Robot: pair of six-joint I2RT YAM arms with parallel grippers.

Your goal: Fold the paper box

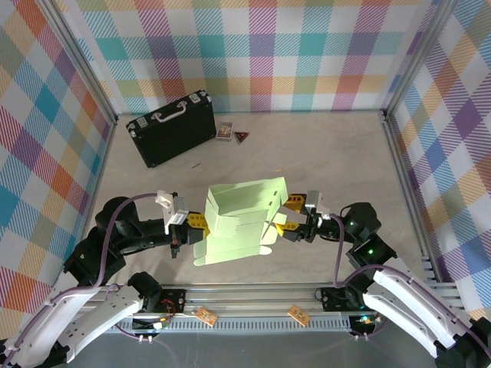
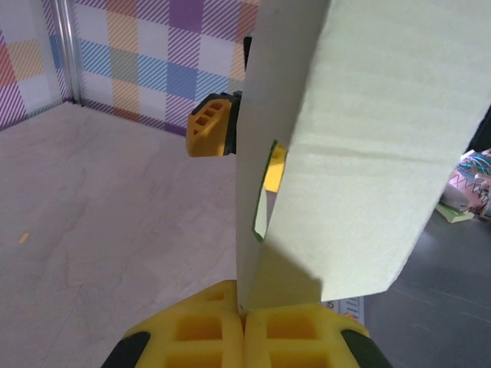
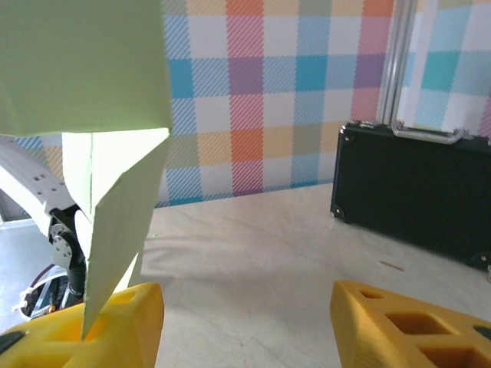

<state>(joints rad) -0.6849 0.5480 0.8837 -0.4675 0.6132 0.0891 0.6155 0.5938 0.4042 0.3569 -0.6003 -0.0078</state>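
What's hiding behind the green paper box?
From the left wrist, a yellow fingertip of the right claw pokes out behind the pale green card paper box. The card covers the rest of that claw.

The paper box [image 1: 242, 222] is between the left gripper [image 1: 193, 223] and right gripper [image 1: 281, 219], with most of their fingers showing from above. On the far side, two tiny items [image 1: 225, 131] sit by the black case [image 1: 170, 128], too small to identify. In the right wrist view, the case is clipped at the right edge.
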